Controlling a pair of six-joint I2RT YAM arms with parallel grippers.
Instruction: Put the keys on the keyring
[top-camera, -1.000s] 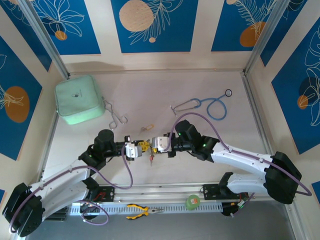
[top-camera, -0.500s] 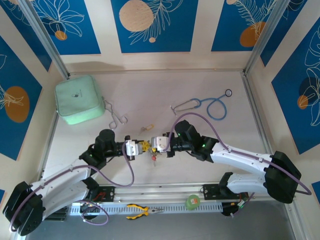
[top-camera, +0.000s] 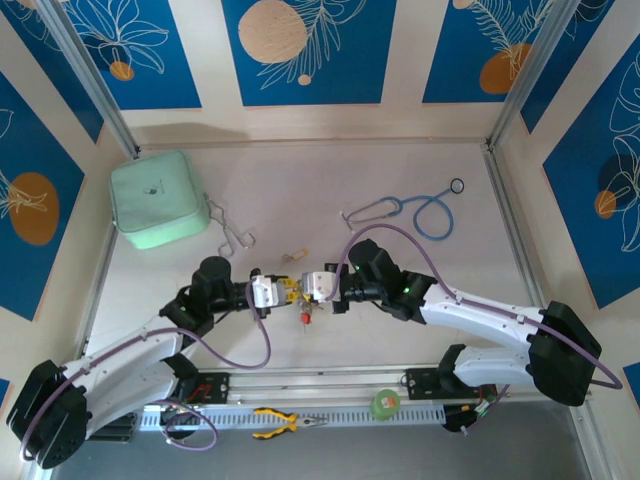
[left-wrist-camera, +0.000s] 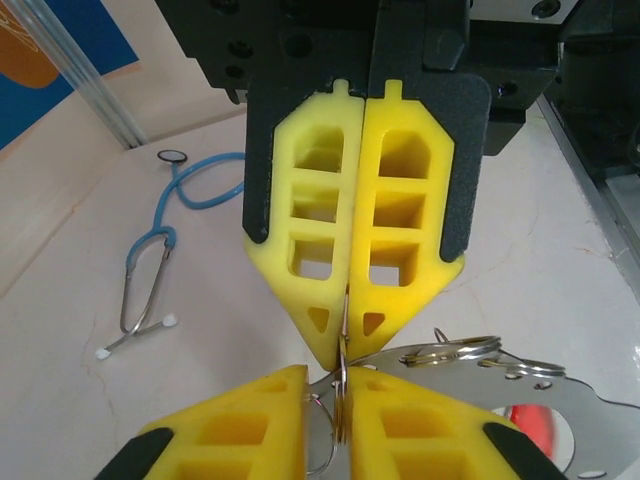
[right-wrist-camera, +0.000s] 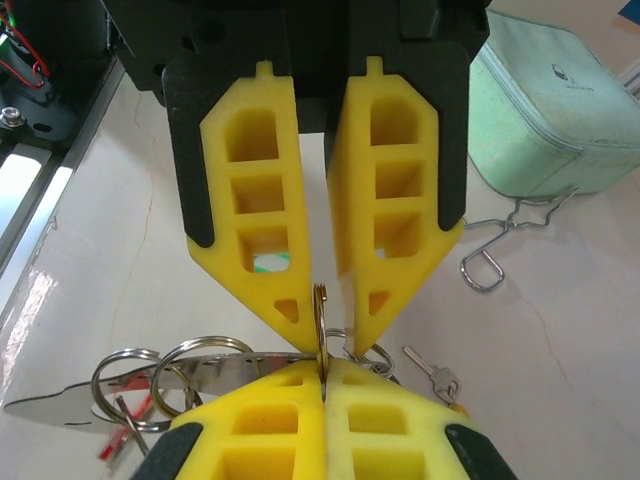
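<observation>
**Step in hand: passing the keyring between grippers, mid-table.** The keyring (right-wrist-camera: 320, 305), seen edge-on, is clamped in the right gripper (left-wrist-camera: 345, 340), whose pads press together on it. The left gripper (right-wrist-camera: 325, 315) meets it tip to tip, jaws a slit apart around the same ring (pad contact cannot be told). Keys with a red tag (top-camera: 305, 316) hang below. A loose key (right-wrist-camera: 432, 373) lies on the table (top-camera: 300, 190), just far of the grippers. Your next move, by judgement: hold the right grip firm, back the left gripper off, and fetch that key without twisting the ring.
</observation>
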